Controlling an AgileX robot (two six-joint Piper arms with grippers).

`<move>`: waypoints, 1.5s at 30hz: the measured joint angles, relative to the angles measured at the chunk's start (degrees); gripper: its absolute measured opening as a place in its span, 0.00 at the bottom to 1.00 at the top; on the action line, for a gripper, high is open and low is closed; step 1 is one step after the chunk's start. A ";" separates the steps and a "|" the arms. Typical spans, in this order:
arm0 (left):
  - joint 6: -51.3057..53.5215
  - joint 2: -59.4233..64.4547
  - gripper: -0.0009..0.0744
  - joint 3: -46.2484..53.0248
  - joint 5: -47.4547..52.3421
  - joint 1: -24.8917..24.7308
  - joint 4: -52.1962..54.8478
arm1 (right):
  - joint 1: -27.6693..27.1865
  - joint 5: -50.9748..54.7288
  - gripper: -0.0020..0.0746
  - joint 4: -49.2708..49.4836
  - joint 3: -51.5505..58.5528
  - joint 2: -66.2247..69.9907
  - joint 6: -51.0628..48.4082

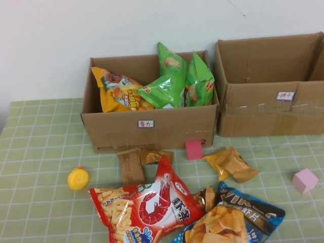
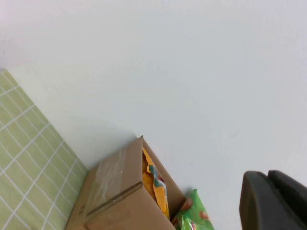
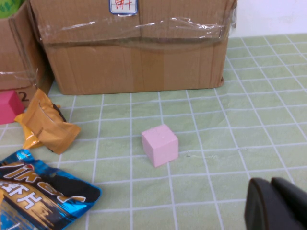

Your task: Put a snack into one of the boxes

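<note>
high view: no arms or grippers visible. red shrimp bag (image 1: 144,207) flat on green checked tablecloth (image 1: 35,152) near front edge, just in front of labelled box (image 1: 152,129), untouched, partly overlapping blue chip bag (image 1: 230,220) on its right side.

left wrist view only: left gripper (image 2: 273,201) as dark bit at frame corner, raised, camera tilted up at white wall (image 2: 168,72); box corner, yellow bag (image 2: 156,184) and green bag (image 2: 194,213) inside. open or closed: closed.

right wrist view only: right gripper (image 3: 278,203) dark bit at corner, low over cloth, near pink cube (image 3: 160,144); taped box (image 3: 134,52) beyond. fingers' gap: none, closed. holding nothing visible.

counts (high view):
- 2 cardboard boxes side by side at back, taped one on right
- 2 green bags (image 1: 172,81) + 1 yellow bag in labelled box
- 1 red bag, 1 blue bag on cloth
- 2 cubes: darker pink (image 1: 193,149) touching labelled box front, pale pink at right
- 1 yellow ball-like toy (image 1: 78,178) at left
- several small gold/brown packets (image 1: 230,163) between boxes & bags
</note>
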 joint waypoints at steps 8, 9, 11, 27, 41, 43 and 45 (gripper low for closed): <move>0.51 0.00 0.01 0.00 -0.25 0.00 -1.72 | 0.00 0.00 0.02 0.00 0.00 0.00 0.00; 0.51 0.00 0.01 0.00 -0.05 0.00 -1.97 | 0.00 0.00 0.02 0.00 0.00 0.00 0.00; -0.08 0.00 0.01 0.00 1.61 0.00 -2.10 | 0.00 0.00 0.02 0.00 0.00 0.00 0.00; 37.67 32.63 0.01 -42.05 60.29 0.00 31.78 | 0.00 0.04 0.02 0.00 0.00 -0.03 0.00; 39.46 69.88 0.34 -55.08 56.46 -23.13 44.23 | 0.00 0.04 0.02 0.00 0.00 -0.03 0.00; 33.30 75.43 0.55 -58.26 57.29 -26.75 46.82 | 0.00 0.04 0.02 0.00 0.00 -0.03 0.00; 30.00 80.24 0.72 -61.62 59.47 -29.20 48.37 | 0.00 0.04 0.02 0.00 0.00 -0.03 0.00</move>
